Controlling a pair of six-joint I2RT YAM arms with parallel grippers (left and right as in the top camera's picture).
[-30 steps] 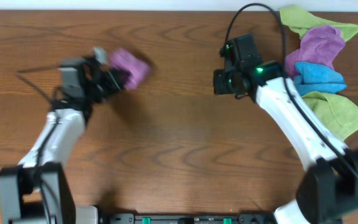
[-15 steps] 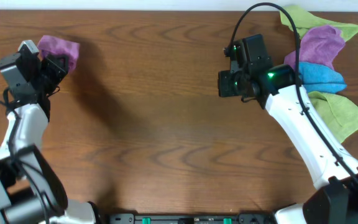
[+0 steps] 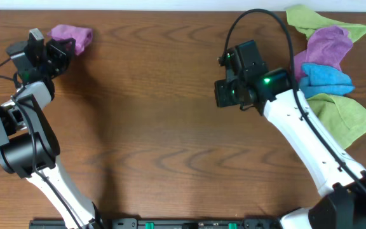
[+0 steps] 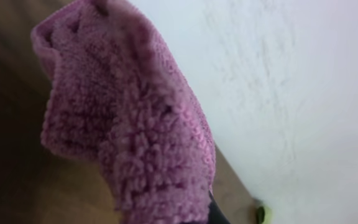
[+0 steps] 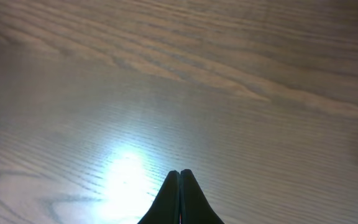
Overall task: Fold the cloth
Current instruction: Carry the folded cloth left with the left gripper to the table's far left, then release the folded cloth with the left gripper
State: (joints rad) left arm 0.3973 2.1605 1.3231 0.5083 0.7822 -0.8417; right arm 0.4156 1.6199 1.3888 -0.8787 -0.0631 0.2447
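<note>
Purple cloth (image 3: 74, 35) at 10 o'clock on the brown worktop (image 3: 151, 133), close to the far edge. Bunched in a soft lump, not flat. Fuzzy and droopy up close in the left wrist view, with a white wall (image 4: 291, 93) behind it. Hard to tell if resting on the wood or held just above it.

Left fingers (image 3: 62, 48) at the lump's 7 o'clock side, pinching the cloth tight.

Right fingers (image 5: 179, 190) well apart from the cloth, at about 1 o'clock from the middle of the worktop. Pressed together with nothing between them, over bare wood with a bright spot of light.

More cloths heaped at 2 o'clock, all touching: a green cloth (image 3: 319, 18) farthest back, then a mauve cloth (image 3: 328, 44), then a blue cloth (image 3: 326, 77), then a second green cloth (image 3: 345, 113) nearest.
</note>
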